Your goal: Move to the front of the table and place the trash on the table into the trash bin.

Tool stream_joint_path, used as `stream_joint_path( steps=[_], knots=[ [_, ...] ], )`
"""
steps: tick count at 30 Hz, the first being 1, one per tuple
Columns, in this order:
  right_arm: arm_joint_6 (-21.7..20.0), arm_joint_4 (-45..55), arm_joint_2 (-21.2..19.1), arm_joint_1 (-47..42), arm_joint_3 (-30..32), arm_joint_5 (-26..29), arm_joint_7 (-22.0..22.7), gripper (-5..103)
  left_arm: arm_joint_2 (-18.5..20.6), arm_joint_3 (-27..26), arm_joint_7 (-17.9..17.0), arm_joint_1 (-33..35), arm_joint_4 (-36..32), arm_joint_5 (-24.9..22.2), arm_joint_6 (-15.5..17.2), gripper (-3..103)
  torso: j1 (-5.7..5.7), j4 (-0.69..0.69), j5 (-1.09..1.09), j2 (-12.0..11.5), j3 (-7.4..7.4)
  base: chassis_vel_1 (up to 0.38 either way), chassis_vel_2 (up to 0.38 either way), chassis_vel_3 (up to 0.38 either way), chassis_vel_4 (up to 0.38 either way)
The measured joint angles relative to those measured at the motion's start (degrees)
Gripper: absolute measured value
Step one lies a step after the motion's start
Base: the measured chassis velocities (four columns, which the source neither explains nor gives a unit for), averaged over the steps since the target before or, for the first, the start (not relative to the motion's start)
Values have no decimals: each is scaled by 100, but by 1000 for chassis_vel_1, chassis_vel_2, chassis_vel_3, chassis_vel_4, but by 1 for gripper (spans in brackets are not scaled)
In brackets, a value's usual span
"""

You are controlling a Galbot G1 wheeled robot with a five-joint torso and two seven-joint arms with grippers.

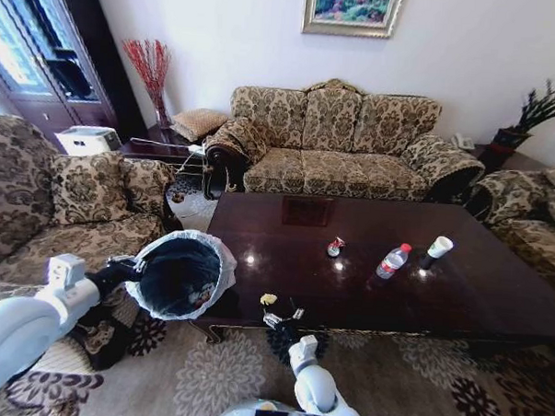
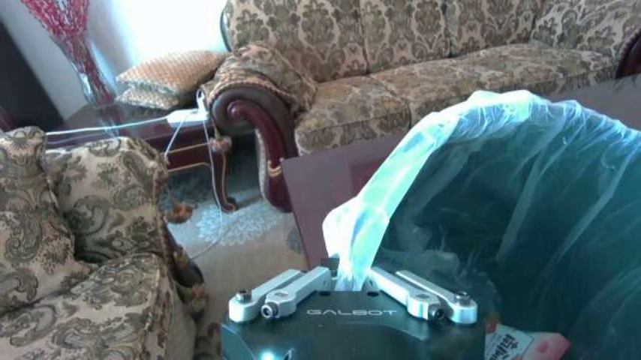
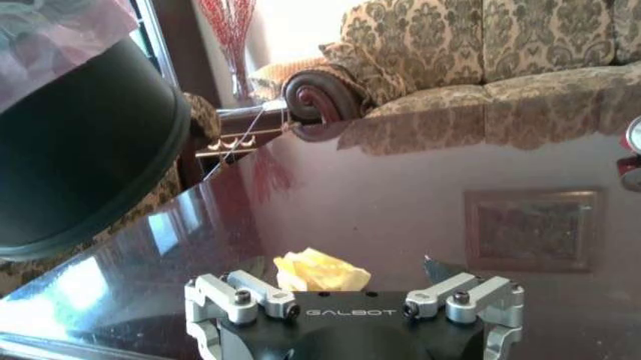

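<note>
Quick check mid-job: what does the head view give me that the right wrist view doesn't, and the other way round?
Head view only: the red-capped clear plastic bottle, the white paper cup, and the left gripper clamped on the bin's rim, holding it beside the table's corner.

Right wrist view only: the open right gripper low over the tabletop, the scrap just ahead of its fingers.

Both: the glossy dark reddish-brown table, the round black trash bin with its white bag liner, the yellowish crumpled scrap near the front edge, and the right gripper.

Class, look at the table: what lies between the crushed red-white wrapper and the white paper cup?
In the head view, the red-capped bottle lies on the table between the wrapper and cup.
</note>
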Motion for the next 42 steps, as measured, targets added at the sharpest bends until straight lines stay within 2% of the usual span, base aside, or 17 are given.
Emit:
stream_joint_path(
  steps=[4, 9, 10, 11, 13, 14, 15, 16, 19, 21, 23, 29, 32, 39, 42],
  knots=[
    [-11, -13, 20, 5, -16, -42, -37, 100, 17, -23, 0, 6, -1, -11, 6, 0, 0, -1, -1, 0, 0, 0, 0, 0, 0],
    [-22, 50, 19, -32, -5, -482, -100, 100, 168, -128, -1, 16, 10, -18, 7, 0, 0, 4, 10, 0, 0, 0, 0, 0, 0],
    [-33, 115, -26, -57, 7, -524, -141, 100, 200, -132, 2, 11, 13, -23, 7, 0, 0, 3, 20, 0, 0, 0, 0, 0, 0],
    [-125, 280, -207, -135, -4, -499, -304, 100, 243, -133, -1, -7, 19, -31, 7, 0, 0, -8, 41, 0, 1, 0, 0, 0, 0],
    [-189, 370, -331, -137, 5, -428, -382, 100, 250, -129, -1, -17, 19, -32, 7, 0, 0, -9, 42, 0, 1, 0, 0, 0, 0],
    [-238, 480, -488, -130, 48, -336, -456, 100, 250, -116, -2, -28, 19, -31, 6, 0, 0, -6, 28, 0, 1, 0, 0, 0, 0],
    [-289, 609, -690, -135, 97, -217, -571, 100, 230, -92, 0, -32, 19, -29, 6, 0, 0, -6, 23, 0, 0, 0, 0, 0, 0],
    [-289, 609, -690, -135, 97, -217, -571, 100, 230, -92, 0, -32, 19, -29, 6, 0, 0, -6, 23, 0, 0, 0, 0, 0, 0],
    [-349, 882, -1180, -121, 299, 23, -921, 100, 144, -71, 5, -20, 28, 3, 6, 0, 0, -1, 17, 0, 0, 0, 0, 0, 0],
    [-337, 884, -1244, -100, 318, 64, -1001, 100, 137, -70, 8, -19, 33, 5, 5, 0, 0, -1, 17, 0, 1, 0, 0, 0, 0],
    [-285, 786, -1384, 66, 329, 190, -1344, 100, 122, -65, 9, -24, 42, 8, 1, 0, 0, -1, 14, 0, 0, 0, 0, 0, 0],
    [-238, 311, -1334, 471, 179, 256, -1662, 100, 114, -58, 11, -28, 25, 8, -3, 0, 0, -1, 13, 0, 1, 0, 0, 0, 0],
    [-229, -98, -1184, 757, 23, 257, -1835, 100, 104, -58, 11, -22, 31, 7, -5, 0, 0, 0, 11, 0, 1, 0, 0, 0, 0],
    [-251, -446, -1011, 976, -109, 191, -1928, 102, 111, -44, 10, -24, 78, 5, -6, 0, 0, -1, 10, 0, 1, 0, 0, 0, 0],
    [-253, -557, -928, 1035, -131, 153, -1913, 93, 137, -40, 9, -25, 103, 0, -8, 0, 0, -1, 11, 0, 1, 0, 0, 0, 0]
  ],
)
